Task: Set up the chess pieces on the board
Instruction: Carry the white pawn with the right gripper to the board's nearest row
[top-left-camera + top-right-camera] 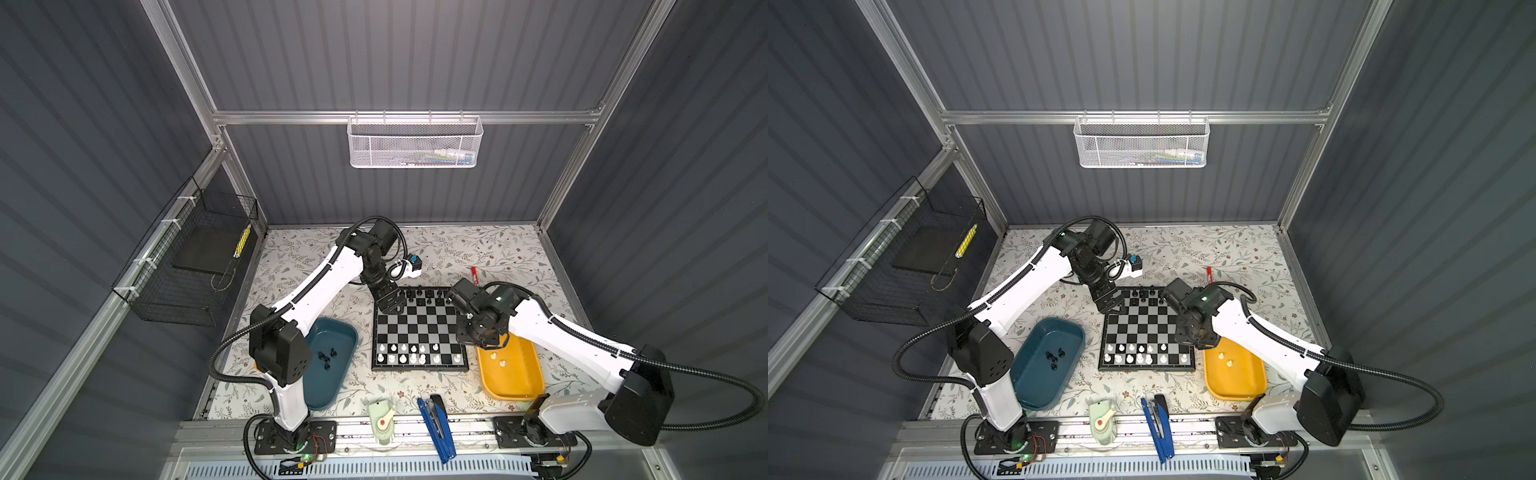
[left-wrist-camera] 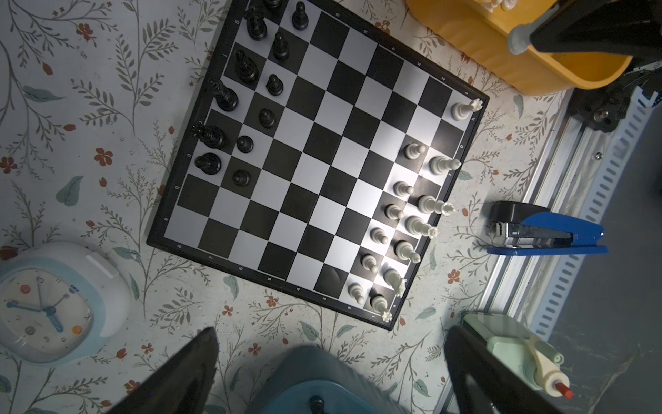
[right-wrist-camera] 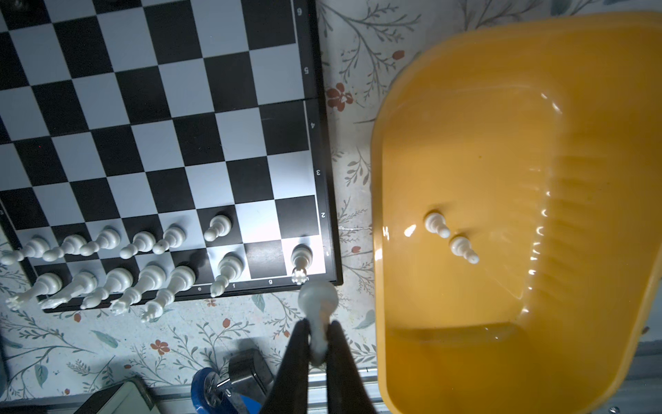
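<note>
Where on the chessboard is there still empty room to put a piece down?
The whole middle of the chessboard, between the black chess pieces and the white chess pieces, is bare. By the corner rook, the back-row square beside it and two front-row squares are free. The rest of both white rows is crowded.

The black rim of the chessboard (image 3: 314, 107) bore white coordinate marks. In the right wrist view, the digits 6, 5, 4, 3 and 2 ran along one side, and the letters e, f and g along the adjoining side. In the left wrist view, one side read 8 down to 1. The numerals on the alarm clock (image 2: 53, 304) were too blurred to read.
</note>
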### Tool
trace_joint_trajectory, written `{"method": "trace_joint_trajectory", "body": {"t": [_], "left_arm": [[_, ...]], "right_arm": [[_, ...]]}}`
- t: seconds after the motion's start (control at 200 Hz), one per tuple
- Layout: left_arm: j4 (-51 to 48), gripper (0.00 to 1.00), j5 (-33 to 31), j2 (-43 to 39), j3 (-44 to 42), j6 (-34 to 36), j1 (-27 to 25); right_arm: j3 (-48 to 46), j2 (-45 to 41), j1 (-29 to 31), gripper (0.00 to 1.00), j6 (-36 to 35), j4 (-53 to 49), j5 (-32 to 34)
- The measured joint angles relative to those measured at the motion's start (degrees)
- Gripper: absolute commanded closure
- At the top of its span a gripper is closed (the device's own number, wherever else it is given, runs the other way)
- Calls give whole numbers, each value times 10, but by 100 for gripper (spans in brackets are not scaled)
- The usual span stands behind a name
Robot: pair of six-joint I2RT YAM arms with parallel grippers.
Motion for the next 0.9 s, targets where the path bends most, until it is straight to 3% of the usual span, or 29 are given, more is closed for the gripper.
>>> {"method": "trace_joint_trajectory", "body": {"t": [0.395,0.9], "left_arm": [[0,0,3,-2,-2,0,0],[-14,3,53,-16,23,0,0]], "right_arm": [[3,41,39,89,15,24,-6],[2,53,58,89,29,46,-11]]}}
